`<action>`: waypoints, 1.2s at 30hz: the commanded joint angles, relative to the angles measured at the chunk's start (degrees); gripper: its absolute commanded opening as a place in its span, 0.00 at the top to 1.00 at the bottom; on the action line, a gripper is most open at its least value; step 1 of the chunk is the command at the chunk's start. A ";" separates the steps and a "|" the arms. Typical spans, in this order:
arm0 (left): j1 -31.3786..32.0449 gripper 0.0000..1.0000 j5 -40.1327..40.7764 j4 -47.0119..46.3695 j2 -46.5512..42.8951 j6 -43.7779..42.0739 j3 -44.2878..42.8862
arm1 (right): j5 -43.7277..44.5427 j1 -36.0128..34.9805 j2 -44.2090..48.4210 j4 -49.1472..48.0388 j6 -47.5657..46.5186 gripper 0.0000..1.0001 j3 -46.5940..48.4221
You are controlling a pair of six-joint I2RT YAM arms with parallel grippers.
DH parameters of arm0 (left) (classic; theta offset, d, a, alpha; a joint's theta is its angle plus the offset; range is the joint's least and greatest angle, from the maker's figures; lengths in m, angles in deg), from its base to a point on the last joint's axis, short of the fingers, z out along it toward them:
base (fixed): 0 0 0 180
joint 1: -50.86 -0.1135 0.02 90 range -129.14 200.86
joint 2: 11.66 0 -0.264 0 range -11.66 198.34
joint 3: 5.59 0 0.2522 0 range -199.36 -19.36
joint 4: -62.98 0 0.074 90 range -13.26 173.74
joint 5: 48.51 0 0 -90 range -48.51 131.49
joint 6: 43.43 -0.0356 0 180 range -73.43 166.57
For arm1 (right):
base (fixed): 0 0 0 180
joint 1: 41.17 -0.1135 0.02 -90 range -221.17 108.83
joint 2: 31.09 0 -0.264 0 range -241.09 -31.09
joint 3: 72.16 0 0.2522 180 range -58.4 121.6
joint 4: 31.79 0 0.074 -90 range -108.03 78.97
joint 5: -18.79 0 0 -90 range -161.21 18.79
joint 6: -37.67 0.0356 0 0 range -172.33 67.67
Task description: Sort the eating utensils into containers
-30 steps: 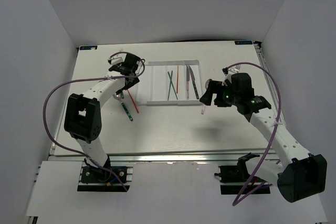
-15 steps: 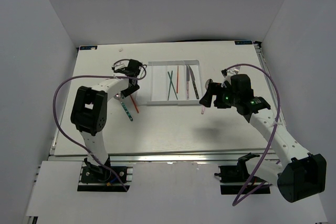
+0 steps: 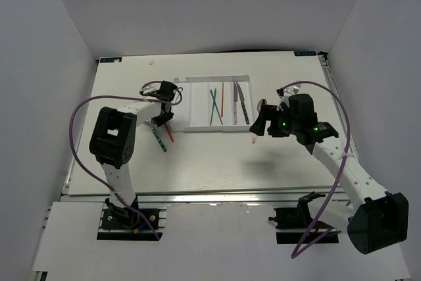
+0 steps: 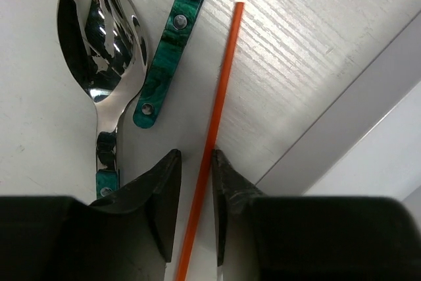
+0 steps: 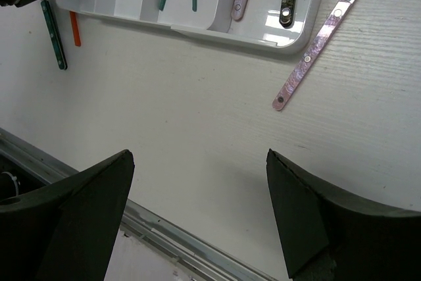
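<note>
My left gripper (image 3: 164, 114) is low over the table, left of the white tray (image 3: 197, 106). In the left wrist view its jaws (image 4: 196, 154) stand narrowly open astride an orange-red chopstick (image 4: 220, 83) that lies flat, touching one finger only. A teal-handled spoon (image 4: 99, 31) and another teal handle (image 4: 174, 44) lie beside it. The tray holds teal chopsticks (image 3: 214, 106), an orange chopstick (image 3: 222, 100), a pink-handled utensil (image 3: 235, 106) and a dark knife (image 3: 243, 106). My right gripper (image 3: 262, 120) hovers wide open and empty (image 5: 198, 154) near a pink-handled spoon (image 5: 312, 54) on the table.
The tray's raised rim (image 4: 368, 116) runs close along the right of the left fingers. A teal-handled utensil (image 3: 158, 139) lies on the table below the left gripper. The table's metal front rail (image 5: 164, 235) shows under the right gripper.
My left gripper has moved down over the orange-red chopstick beside the tray. The right arm has barely moved.
</note>
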State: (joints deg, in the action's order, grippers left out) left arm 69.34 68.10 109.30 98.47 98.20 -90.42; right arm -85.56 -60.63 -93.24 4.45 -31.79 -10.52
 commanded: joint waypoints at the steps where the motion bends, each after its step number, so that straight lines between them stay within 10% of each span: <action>1: -0.11 0.65 -2.61 -1.00 -1.58 -0.92 2.34 | -1.38 0.30 0.36 -1.39 -0.67 0.14 0.46; 9: -0.11 0.74 -5.68 -4.15 -6.58 -1.54 10.66 | -2.00 0.30 0.89 -1.47 -0.32 0.14 0.73; 15: -0.11 1.00 -8.85 -7.42 -10.37 -2.94 16.48 | -2.79 0.22 1.24 -2.00 0.21 0.14 0.55; 36: 0.41 1.00 -17.98 -8.73 -27.68 -14.28 10.17 | -1.91 0.30 1.24 -1.91 0.30 0.15 1.43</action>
State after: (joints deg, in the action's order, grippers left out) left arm 69.36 55.69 103.11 72.65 87.65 -77.64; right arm -87.68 -60.63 -92.50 4.29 -31.53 -10.52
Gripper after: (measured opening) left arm 0.017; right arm 0.853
